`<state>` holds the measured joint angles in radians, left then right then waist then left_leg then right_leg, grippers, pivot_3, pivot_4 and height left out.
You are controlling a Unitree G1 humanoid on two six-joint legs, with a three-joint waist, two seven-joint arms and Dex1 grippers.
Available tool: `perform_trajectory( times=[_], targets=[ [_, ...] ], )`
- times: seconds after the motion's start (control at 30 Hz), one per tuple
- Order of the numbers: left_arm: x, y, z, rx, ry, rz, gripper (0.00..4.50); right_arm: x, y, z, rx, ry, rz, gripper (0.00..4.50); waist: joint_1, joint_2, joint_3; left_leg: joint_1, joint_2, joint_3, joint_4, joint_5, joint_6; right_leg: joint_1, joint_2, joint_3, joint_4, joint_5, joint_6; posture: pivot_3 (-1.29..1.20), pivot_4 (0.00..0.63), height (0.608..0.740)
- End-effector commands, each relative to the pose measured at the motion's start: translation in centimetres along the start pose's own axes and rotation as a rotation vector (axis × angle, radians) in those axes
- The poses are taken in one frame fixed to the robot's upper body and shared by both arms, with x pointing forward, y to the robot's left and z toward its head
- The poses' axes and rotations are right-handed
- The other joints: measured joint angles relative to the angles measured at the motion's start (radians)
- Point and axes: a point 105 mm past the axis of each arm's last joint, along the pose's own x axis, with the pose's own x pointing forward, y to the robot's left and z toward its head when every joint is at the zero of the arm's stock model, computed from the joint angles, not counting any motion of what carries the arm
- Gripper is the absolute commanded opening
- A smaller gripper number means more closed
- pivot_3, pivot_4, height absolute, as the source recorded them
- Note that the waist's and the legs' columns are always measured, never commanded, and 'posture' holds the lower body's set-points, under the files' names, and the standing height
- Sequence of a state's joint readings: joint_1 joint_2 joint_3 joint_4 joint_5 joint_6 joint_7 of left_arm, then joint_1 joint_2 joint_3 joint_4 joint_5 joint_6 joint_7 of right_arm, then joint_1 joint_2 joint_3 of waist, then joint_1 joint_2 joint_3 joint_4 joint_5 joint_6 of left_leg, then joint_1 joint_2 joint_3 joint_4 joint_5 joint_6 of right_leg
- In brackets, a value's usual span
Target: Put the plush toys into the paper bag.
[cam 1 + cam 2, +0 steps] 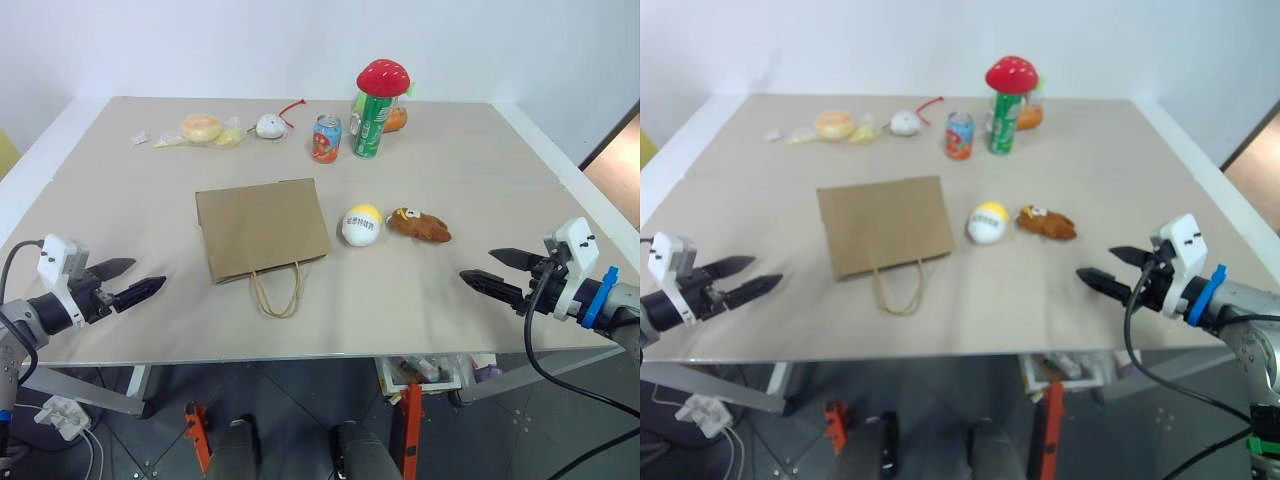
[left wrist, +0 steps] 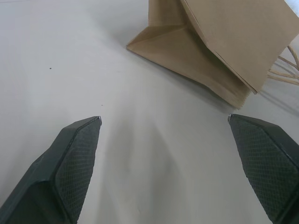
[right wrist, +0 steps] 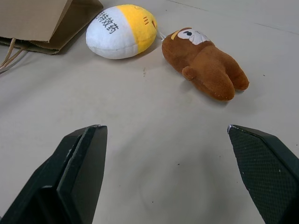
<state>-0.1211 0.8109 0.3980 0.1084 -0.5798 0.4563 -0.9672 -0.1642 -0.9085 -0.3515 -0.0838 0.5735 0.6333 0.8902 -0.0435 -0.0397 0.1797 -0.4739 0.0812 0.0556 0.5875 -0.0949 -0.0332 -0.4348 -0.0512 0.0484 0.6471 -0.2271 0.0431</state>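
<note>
Paper bag (image 1: 262, 229) lies flat and folded near the middle of the table (image 1: 120, 170), its opening and two thin cord handles turned toward us. We use the bag as our landmark. Just beside its right edge sits the white and yellow egg toy (image 1: 361, 224), and touching that toy's far side from the bag lies the brown bear toy (image 1: 419, 225), stretched out on its side. Neither toy is inside the bag, so we judge the task as not yet begun: both toys are left to pick up, and the flat bag will likely need opening first. Our left gripper (image 1: 139, 280) hovers well to the left of the bag near the table's front edge, fingers spread wide with nothing between them. Our right gripper (image 1: 492, 270) hovers well to the right of the bag, past the bear, fingers also spread wide and empty. Beyond the bag, along the far side of the table, stand two drink cans (image 1: 349, 132), a red mushroom toy (image 1: 383, 76) and some small wrapped items (image 1: 200, 129).
</note>
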Motion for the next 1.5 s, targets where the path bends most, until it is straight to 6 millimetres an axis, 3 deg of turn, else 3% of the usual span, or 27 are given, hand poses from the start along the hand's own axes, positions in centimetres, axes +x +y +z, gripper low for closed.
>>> perform_trajectory(
  times=[0.03, 0.1, 0.17, 0.23, 0.37, 0.5, 0.67, 0.97, 1.13, 1.33, 1.5],
  targets=[
    [-0.3, 0.0, 2.1, 0.037, -0.078, -0.025, 4.50, 0.1, 0.2, 1.3, -0.035, -0.042, 0.002, 4.43, 0.000, 0.000, 0.000, 0.000, 0.000, 0.000, 0.000, 0.000, 0.000, 0.000, 0.000, 0.000, 0.000, 0.000, 0.000, 0.00, 0.150, 0.740],
    [-0.1, -0.6, 2.7, 0.121, -0.094, -0.094, 4.50, 0.4, 0.8, 1.5, -0.029, -0.033, 0.026, 4.43, 0.000, 0.000, 0.000, 0.000, 0.000, 0.000, 0.000, 0.000, 0.000, 0.000, 0.000, 0.000, 0.000, 0.000, 0.000, 0.00, 0.150, 0.740],
    [0.3, -1.6, 1.9, 0.355, -0.034, -0.163, 4.50, 0.5, 1.6, 1.8, -0.008, -0.026, 0.072, 4.43, 0.000, 0.000, 0.000, 0.000, 0.000, 0.000, 0.000, 0.000, 0.000, 0.000, 0.000, 0.000, 0.000, 0.000, 0.000, 0.00, 0.150, 0.740],
    [0.6, -2.6, 1.0, 0.468, 0.019, -0.234, 4.50, 0.6, 2.4, 2.2, -0.003, -0.026, 0.113, 4.43, 0.000, 0.000, 0.000, 0.000, 0.000, 0.000, 0.000, 0.000, 0.000, 0.000, 0.000, 0.000, 0.000, 0.001, 0.000, 0.00, 0.150, 0.740],
    [3.1, -6.4, 2.5, 0.650, -0.028, -0.466, 4.50, 1.8, 7.9, 4.6, -0.056, -0.068, 0.360, 4.43, 0.001, 0.001, 0.000, 0.000, 0.000, 0.001, 0.000, 0.000, 0.000, 0.000, 0.000, 0.000, 0.000, 0.001, -0.001, 0.00, 0.150, 0.740],
    [5.5, -9.4, 2.8, 0.833, -0.061, -0.632, 4.50, 2.9, 11.8, 5.2, -0.088, -0.079, 0.496, 4.43, 0.001, 0.001, 0.000, -0.001, 0.001, 0.003, -0.001, 0.000, 0.000, 0.002, 0.000, 0.001, 0.000, 0.002, -0.001, 0.00, 0.150, 0.740],
    [7.8, -13.7, 4.2, 0.922, -0.181, -0.820, 4.50, 4.0, 13.5, 5.1, -0.088, -0.087, 0.524, 4.43, 0.015, 0.001, 0.000, -0.002, 0.001, 0.003, 0.002, 0.001, 0.001, 0.004, 0.000, 0.001, 0.000, 0.001, 0.002, 0.00, 0.150, 0.740],
    [10.2, -14.5, 5.4, 0.996, -0.209, -0.894, 4.50, 4.1, 14.8, 5.0, -0.067, -0.106, 0.518, 4.43, 0.018, 0.001, 0.000, -0.002, 0.001, 0.000, 0.006, 0.002, 0.004, 0.008, 0.003, 0.001, 0.000, 0.001, 0.004, 0.00, 0.150, 0.740],
    [10.3, -13.4, 5.0, 1.063, -0.154, -0.921, 4.50, 4.2, 15.0, 4.9, -0.056, -0.108, 0.502, 4.43, 0.020, 0.001, 0.000, -0.002, 0.001, -0.002, 0.008, 0.003, 0.004, 0.010, 0.004, 0.001, 0.000, 0.002, 0.005, 0.00, 0.150, 0.740],
    [11.1, -12.2, 5.9, 1.124, -0.138, -0.909, 4.50, 4.3, 14.8, 4.5, -0.042, -0.098, 0.486, 4.43, 0.021, 0.001, 0.000, -0.002, 0.001, -0.003, 0.009, 0.003, 0.004, 0.011, 0.003, 0.001, 0.000, 0.003, 0.004, 0.00, 0.150, 0.740],
    [11.5, -12.4, 4.4, 1.156, -0.094, -0.960, 4.50, 4.4, 15.0, 4.2, -0.032, -0.093, 0.485, 4.43, 0.021, 0.001, 0.000, -0.002, 0.002, -0.003, 0.010, 0.003, 0.004, 0.011, 0.004, 0.000, 0.000, 0.002, 0.004, 0.00, 0.150, 0.740]
  ],
)
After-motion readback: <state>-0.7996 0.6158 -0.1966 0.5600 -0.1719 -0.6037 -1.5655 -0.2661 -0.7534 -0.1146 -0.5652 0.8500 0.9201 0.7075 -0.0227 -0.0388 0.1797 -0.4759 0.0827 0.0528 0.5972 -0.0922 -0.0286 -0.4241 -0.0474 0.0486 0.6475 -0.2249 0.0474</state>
